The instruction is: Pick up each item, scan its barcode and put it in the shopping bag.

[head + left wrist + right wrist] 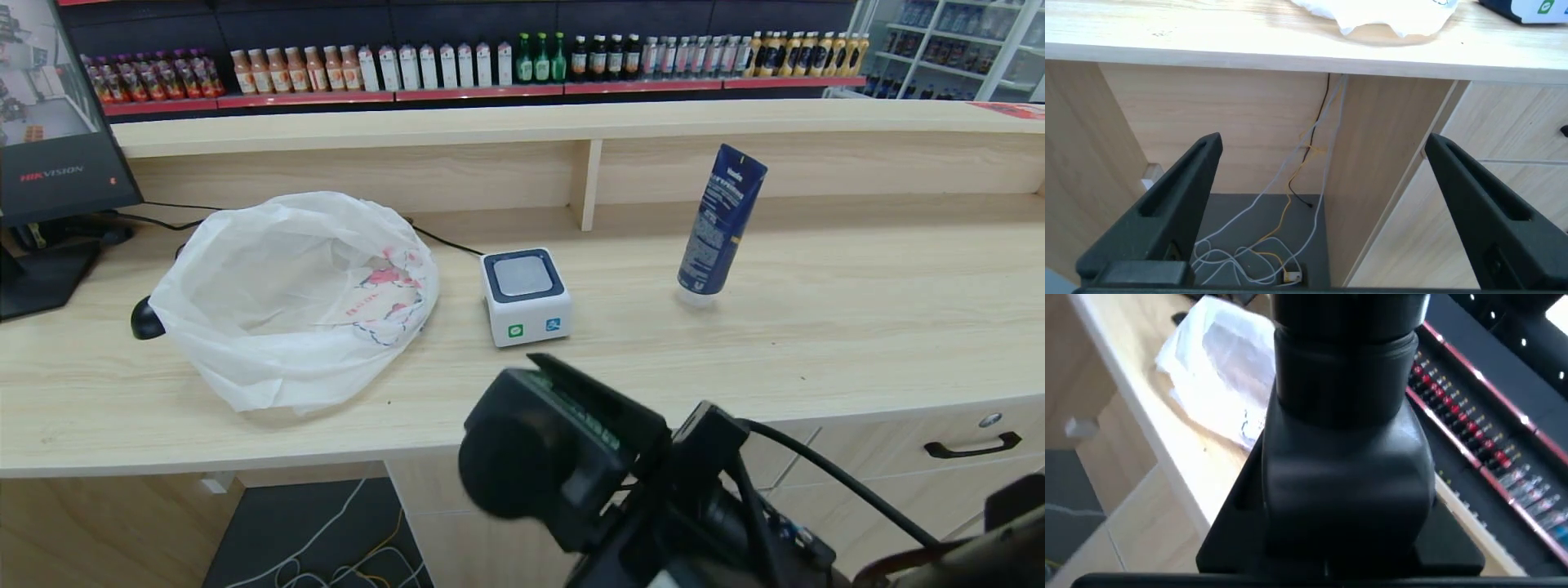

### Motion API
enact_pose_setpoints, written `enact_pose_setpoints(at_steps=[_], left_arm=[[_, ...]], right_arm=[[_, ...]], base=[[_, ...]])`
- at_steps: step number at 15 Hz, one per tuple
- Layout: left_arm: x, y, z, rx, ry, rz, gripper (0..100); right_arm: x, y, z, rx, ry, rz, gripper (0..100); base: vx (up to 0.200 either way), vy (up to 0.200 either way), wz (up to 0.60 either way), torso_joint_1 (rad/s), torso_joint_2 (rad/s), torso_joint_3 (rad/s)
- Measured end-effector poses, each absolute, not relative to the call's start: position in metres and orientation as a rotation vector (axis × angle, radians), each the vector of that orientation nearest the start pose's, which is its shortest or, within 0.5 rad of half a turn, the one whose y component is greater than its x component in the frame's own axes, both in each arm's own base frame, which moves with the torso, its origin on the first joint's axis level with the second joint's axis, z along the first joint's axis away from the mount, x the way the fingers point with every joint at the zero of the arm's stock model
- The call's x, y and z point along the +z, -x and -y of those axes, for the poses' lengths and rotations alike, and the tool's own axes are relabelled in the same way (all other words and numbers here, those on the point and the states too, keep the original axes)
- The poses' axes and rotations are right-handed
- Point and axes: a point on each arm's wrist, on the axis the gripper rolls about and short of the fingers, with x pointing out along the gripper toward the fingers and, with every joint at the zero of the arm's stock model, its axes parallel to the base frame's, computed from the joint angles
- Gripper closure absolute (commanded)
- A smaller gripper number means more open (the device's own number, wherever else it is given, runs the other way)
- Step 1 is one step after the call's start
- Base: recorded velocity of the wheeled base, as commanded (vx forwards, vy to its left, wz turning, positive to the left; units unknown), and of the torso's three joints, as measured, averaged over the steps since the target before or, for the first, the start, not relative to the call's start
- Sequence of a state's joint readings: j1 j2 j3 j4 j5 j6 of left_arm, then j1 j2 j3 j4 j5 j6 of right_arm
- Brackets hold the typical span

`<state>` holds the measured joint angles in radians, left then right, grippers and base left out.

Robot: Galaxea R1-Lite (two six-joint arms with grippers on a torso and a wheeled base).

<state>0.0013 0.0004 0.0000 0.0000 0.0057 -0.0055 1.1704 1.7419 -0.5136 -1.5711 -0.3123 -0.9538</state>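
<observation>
**A:** How is the left gripper standing?

**B:** The left gripper (pixel 1323 147) is hanging wide open. Its two black fingers (pixel 1176 204) are spreading far apart and gripping nothing. It is sitting below the front edge of the surface (pixel 1208 33), lower than the scanner (pixel 1535 10) and to the scanner's left. It is facing a wooden panel, with loose cables (pixel 1266 245) lying on the floor.

**A:** And the other one?

**B:** The right arm (pixel 571 465) is hanging folded in front of the surface, nearer the robot than the scanner. The right gripper is partly closed, though black housing is blocking that wrist view.

**A:** Where is the item sitting?

**B:** The blue tube (pixel 722 220) is standing on its white cap and leaning slightly. It is to the right of the scanner and well apart from it.

**A:** And the bag?

**B:** The white shopping bag (pixel 294 294) is lying just beside the scanner on its left, with its mouth gaping upward. Red and blue print is showing on the side toward the scanner. A black mouse (pixel 147 320) is touching the bag on the side away from the scanner. A monitor (pixel 49 122) is standing farther left again. Behind the scanner, past a raised wooden ledge (pixel 522 122), rows of bottles (pixel 490 65) are lining a shelf.
</observation>
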Motion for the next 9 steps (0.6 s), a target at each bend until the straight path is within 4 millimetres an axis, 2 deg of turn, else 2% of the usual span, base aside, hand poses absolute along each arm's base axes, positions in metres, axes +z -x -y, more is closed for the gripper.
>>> enact_pose_setpoints(at_steps=[6, 9], left_arm=[[0.075, 0.023, 0.0, 0.007, 0.006, 0.0, 0], [0.075, 0.023, 0.0, 0.007, 0.006, 0.0, 0]], right_arm=[[0.2, -0.138, -0.249, 0.591, 0.107, 0.411, 100], [0.208, -0.158, -0.238, 0.538, -0.074, 0.382, 100]], base=[[0.0, 0.0, 0.0, 0.0, 0.0, 0.0], [0.0, 0.0, 0.0, 0.0, 0.0, 0.0]])
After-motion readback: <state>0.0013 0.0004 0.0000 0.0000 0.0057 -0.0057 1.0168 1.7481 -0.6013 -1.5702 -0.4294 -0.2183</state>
